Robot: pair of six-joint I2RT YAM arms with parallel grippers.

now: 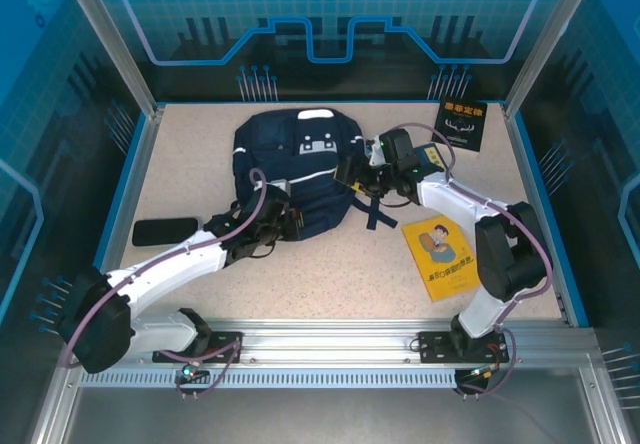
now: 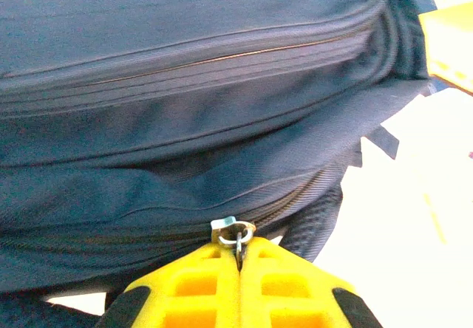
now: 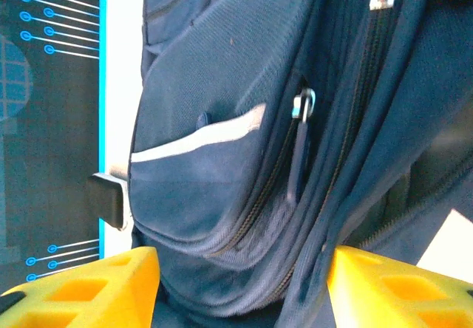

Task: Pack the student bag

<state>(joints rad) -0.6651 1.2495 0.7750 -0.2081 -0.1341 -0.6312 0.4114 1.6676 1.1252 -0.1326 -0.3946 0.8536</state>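
Note:
The student bag (image 1: 295,159) lies flat in the middle of the table, navy blue with white stripes. My left gripper (image 1: 283,220) sits at its near edge. In the left wrist view its yellow fingers (image 2: 199,284) are pressed together on a small metal zipper pull (image 2: 236,233) on the bag's (image 2: 192,91) lower zipper line. My right gripper (image 1: 356,176) is at the bag's right side. In the right wrist view that gripper (image 3: 244,287) stands open, its yellow fingertips (image 3: 96,284) wide apart, with folds of the bag (image 3: 214,173) bulging between them. Another zipper pull (image 3: 303,106) hangs further up.
A yellow book (image 1: 440,257) lies on the table at the near right. A black book (image 1: 462,124) leans at the back right corner. A flat black case (image 1: 165,231) rests left of the left arm. Blue-edged walls enclose the table.

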